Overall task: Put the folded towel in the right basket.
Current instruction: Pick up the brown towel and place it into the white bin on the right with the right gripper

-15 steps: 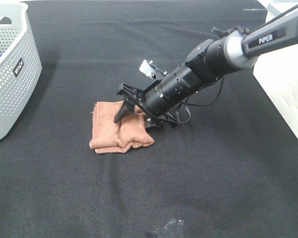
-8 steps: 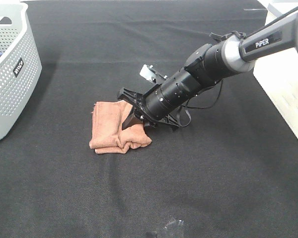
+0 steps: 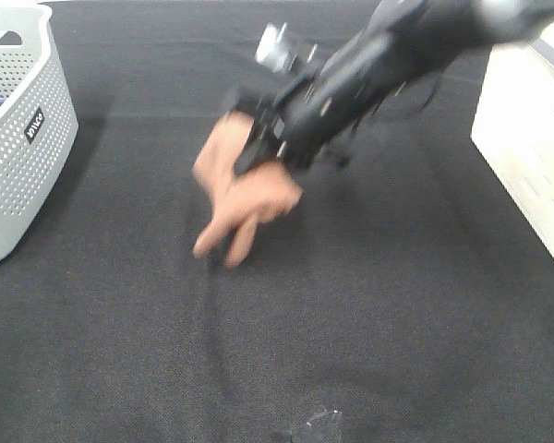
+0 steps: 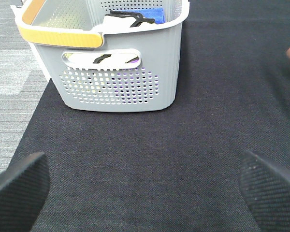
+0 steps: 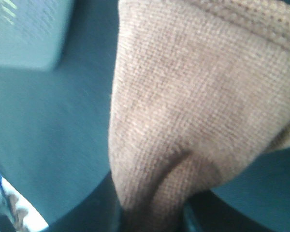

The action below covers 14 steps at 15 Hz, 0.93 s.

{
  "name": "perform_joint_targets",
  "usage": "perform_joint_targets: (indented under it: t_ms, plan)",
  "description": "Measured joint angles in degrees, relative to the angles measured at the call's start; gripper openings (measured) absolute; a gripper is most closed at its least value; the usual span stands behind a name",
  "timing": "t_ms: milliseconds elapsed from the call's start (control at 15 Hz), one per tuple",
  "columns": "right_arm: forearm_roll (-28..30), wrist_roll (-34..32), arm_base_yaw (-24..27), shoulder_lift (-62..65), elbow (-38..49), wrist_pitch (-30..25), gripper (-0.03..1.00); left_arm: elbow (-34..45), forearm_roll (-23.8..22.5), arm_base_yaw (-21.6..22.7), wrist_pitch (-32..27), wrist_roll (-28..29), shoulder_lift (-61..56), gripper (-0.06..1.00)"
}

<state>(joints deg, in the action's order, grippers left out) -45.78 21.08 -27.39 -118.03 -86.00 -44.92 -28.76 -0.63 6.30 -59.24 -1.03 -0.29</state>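
The folded orange-brown towel (image 3: 245,189) hangs in the air above the black table, blurred by motion, held by my right gripper (image 3: 258,152), which is shut on its upper part. In the right wrist view the towel (image 5: 198,106) covers the centre and right of the picture and hides the fingers. The right basket (image 3: 531,148), white, stands at the right edge of the table, apart from the towel. My left gripper (image 4: 145,193) is open and empty low over the table, its fingertips (image 4: 19,186) at the two lower corners of the left wrist view.
A grey perforated basket (image 3: 18,129) stands at the far left; in the left wrist view this basket (image 4: 111,58) has an orange-topped rim and holds blue and black items. A small crumpled clear scrap (image 3: 316,426) lies near the front edge.
My right gripper closed on the towel and lifted it off the table, moving up and back. The towel now dangles instead of lying flat. The left arm has not visibly moved.
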Motion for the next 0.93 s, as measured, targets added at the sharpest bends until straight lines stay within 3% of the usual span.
perform_joint_targets:
  t_ms: [133, 267, 600, 800, 933]
  plan:
    - [0.3, -0.1, 4.8, 7.2, -0.1, -0.9, 0.22, 0.0, 0.0, 0.0, 0.0, 0.0, 0.0, 0.99]
    - [2.5, -0.1, 13.6, 15.5, -3.2, -5.8, 0.22, 0.0, 0.0, 0.0, 0.0, 0.0, 0.0, 0.99]
    - [14.1, -4.7, 34.8, 21.6, -14.0, -18.4, 0.22, 0.0, 0.0, 0.0, 0.0, 0.0, 0.0, 0.99]
    - [16.8, -5.6, 41.4, 21.5, -14.2, -19.1, 0.22, 0.0, 0.0, 0.0, 0.0, 0.0, 0.0, 0.99]
    - [24.2, -7.3, 46.7, 20.5, -14.2, -19.1, 0.22, 0.0, 0.0, 0.0, 0.0, 0.0, 0.0, 0.99]
